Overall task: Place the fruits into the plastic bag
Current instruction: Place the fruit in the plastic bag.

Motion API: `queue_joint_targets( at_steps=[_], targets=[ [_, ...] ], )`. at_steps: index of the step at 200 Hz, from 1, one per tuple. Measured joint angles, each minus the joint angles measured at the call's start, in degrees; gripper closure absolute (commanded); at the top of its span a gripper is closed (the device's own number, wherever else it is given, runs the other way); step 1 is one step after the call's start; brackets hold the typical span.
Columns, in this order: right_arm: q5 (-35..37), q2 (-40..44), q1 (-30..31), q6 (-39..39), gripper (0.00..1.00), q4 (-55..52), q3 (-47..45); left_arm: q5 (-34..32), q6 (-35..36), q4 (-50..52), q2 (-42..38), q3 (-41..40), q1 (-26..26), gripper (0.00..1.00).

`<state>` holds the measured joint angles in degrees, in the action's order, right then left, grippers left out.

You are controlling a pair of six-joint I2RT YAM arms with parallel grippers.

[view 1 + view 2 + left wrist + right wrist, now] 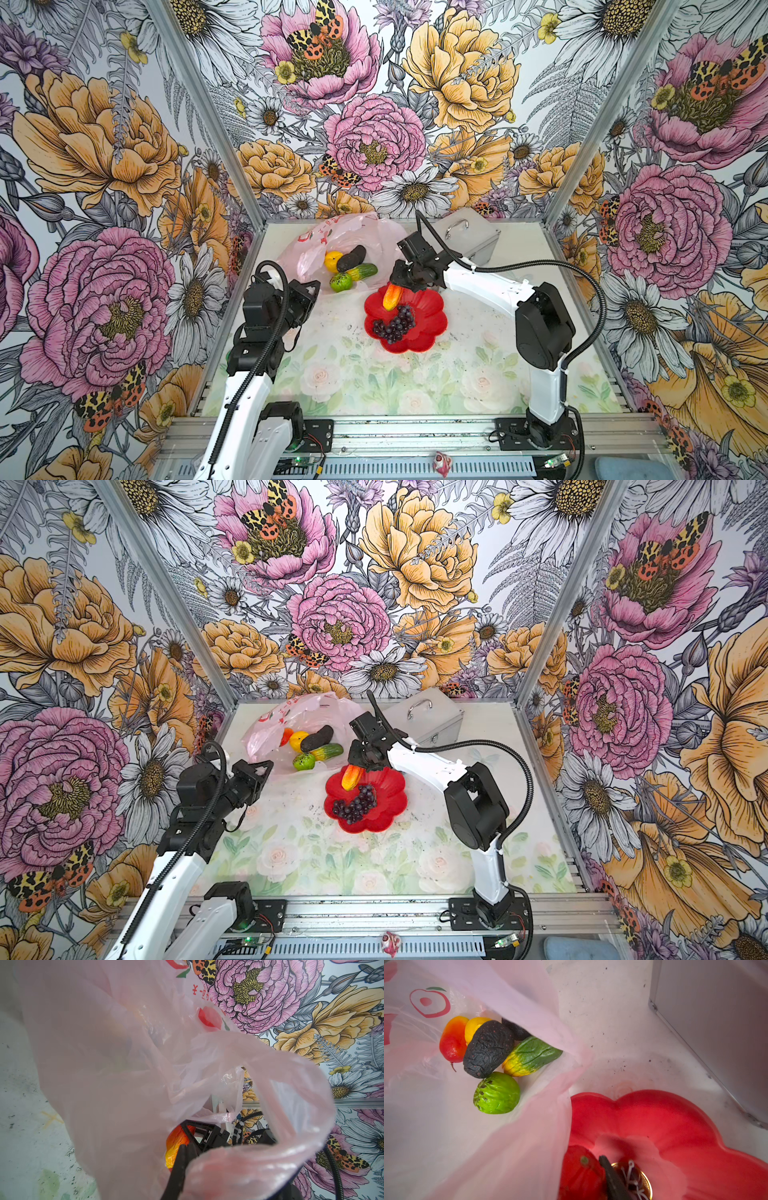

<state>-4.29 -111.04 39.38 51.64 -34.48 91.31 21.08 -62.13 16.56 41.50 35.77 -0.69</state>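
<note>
Now your right gripper (405, 286) clasps the mango (392, 296) at the edge of the red dish (432, 316); the left gripper (313, 289), closed, pinches the plastic bag (303, 257) open. Lift clear of the rim, then release deep inside.

Your table (415, 374) wears a pale rose-print cover flecked with dark specks. Three things sit straight on it: the pink bag (307, 245) at the far left, the red dish (430, 322) near the middle, just beside the bag, and the silver case (471, 241) at the back.
</note>
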Motion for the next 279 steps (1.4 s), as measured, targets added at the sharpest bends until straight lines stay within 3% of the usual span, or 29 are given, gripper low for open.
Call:
queue_joint_targets(
  at_steps=[52,130,173,279],
  targets=[
    [-0.42,8.44,-2.78,0.87,0.65,1.38,-11.15,-0.02,-1.20,0.02,-0.90,-0.63,0.02,1.00],
    [-0.42,17.44,-4.98,1.44,0.66,2.67,-16.85,-0.83,-2.05,0.04,-0.90,-0.68,1.20,1.00],
    [-0.55,21.55,-5.73,1.49,0.66,3.37,-16.81,-1.33,-2.05,-0.07,-0.92,-0.68,3.74,1.00],
    [-1.97,21.81,-3.87,4.96,0.67,5.18,-7.82,-1.73,-2.05,-0.24,-2.25,-0.68,5.11,1.00]
  ],
)
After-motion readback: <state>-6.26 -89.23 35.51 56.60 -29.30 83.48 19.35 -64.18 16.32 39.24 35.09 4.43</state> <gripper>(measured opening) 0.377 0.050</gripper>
